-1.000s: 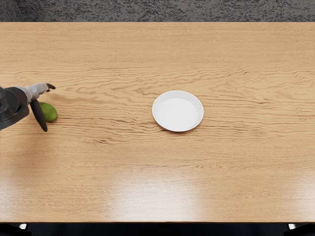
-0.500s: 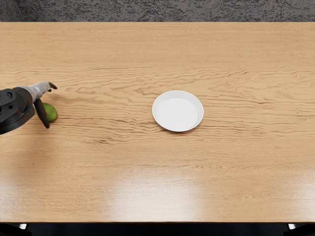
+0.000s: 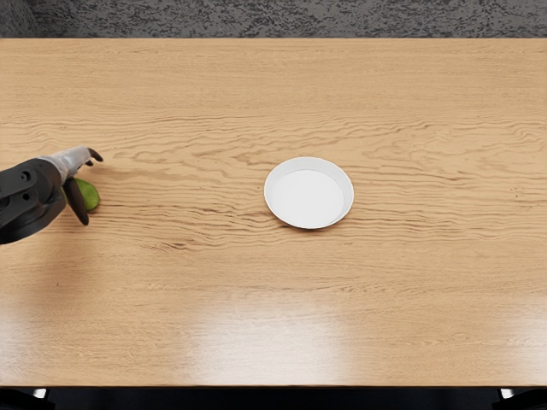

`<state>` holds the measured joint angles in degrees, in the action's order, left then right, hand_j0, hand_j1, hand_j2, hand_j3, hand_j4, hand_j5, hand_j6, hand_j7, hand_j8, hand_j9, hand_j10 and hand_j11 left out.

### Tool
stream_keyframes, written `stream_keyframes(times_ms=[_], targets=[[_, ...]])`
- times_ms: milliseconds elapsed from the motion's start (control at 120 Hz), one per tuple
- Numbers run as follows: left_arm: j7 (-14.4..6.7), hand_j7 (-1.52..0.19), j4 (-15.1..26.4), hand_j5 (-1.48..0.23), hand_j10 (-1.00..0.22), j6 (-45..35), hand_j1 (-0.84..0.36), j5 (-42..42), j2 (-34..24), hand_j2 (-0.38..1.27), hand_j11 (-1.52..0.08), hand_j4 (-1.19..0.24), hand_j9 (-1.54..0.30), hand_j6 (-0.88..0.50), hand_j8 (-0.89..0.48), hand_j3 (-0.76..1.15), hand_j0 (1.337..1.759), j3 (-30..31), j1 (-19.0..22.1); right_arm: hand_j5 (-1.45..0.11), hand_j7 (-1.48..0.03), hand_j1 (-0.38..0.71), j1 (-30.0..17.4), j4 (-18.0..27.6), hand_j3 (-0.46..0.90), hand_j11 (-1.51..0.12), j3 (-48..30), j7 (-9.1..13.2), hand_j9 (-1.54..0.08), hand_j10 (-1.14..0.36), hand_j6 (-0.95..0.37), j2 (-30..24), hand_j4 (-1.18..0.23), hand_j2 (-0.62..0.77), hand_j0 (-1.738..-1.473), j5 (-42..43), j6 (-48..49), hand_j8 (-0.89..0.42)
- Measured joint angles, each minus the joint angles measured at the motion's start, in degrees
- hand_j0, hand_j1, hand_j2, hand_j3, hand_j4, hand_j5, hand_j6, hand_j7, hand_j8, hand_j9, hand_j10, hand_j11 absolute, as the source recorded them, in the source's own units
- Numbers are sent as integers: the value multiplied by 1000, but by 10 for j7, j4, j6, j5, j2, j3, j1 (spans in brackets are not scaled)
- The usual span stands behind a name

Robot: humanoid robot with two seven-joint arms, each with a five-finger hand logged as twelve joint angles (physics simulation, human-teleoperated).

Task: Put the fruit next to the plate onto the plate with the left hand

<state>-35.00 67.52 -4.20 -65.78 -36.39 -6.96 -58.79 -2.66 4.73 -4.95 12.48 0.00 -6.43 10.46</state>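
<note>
Fruit [image 3: 89,196]: green, lying on the table near its left edge, well apart from the plate; about half of it is showing, the rest is sitting behind the hand.
Table [image 3: 273,94]: wooden, filling nearly the whole head view.
Plate [image 3: 308,195]: white, round, sitting a little right of centre, carrying nothing.
Left arm [image 3: 21,201]: entering from the left edge, dark shell, reaching toward the fruit.
Left hand [image 3: 58,178]: hovering at the fruit's left side, palm facing the plate.
Fingers [image 3: 79,157]: spreading apart; a pale finger is pointing past the fruit's far side, a dark digit [image 3: 78,210] is crossing its near side. They are bracketing the fruit, not visibly clamping it. Judged: nothing is being held yet.
Right hand: not showing.
Key relation: fruit is lying just right of the palm, between the two digits, on the plate side of the hand. Its long axis cannot be told, too much being hidden.
Step judged: closing for the grasp; lifting and carrying rightward to the plate are outstanding.
Risk judged: a round fruit may be rolling rightward out of an open bracket.
</note>
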Motion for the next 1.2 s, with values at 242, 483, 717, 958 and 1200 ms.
stream_keyframes(times_ms=[242, 483, 717, 958, 1200], targets=[[0, -314, 12, -314, -245, -2, 63, -2, -3, 52, -313, -246, -313, -248, -247, 0, 1658, 0, 0, 0, 0, -349, 0, 0, 0, 0, 0, 0, 0, 0, 0, 0, 0, 0, -1658, 0, 0, 0], [0, -341, 24, -342, -267, -2, 38, -24, -21, 56, -341, -267, -341, -269, -268, 0, 1658, 0, -1, 0, 0, -349, 0, 0, 0, 0, 0, 0, 0, 0, 0, 0, 0, 0, -1658, 0, 0, 0], [0, -354, 30, -354, -276, -2, 26, -26, -25, 59, -353, -277, -353, -279, -278, 0, 1658, 0, -1, 0, 0, -349, 0, 0, 0, 0, 0, 0, 0, 0, 0, 0, 0, 0, -1658, 0, 0, 0], [0, -381, 33, -382, -298, -2, 1, -26, -24, 63, -381, -298, -381, -300, -299, 0, 1658, 0, -1, 0, 0, -349, 0, 0, 0, 0, -1, 0, 0, 0, 0, 0, 0, 0, -1658, -1, 0, 0], [0, -428, 34, -429, -334, -1, -42, -26, -24, 70, -428, -334, -428, -335, -335, 0, 1658, 0, 0, 0, 0, -349, 0, 0, 0, 0, -1, 0, 0, 0, 0, 0, 0, 0, -1658, -1, 0, 0]])
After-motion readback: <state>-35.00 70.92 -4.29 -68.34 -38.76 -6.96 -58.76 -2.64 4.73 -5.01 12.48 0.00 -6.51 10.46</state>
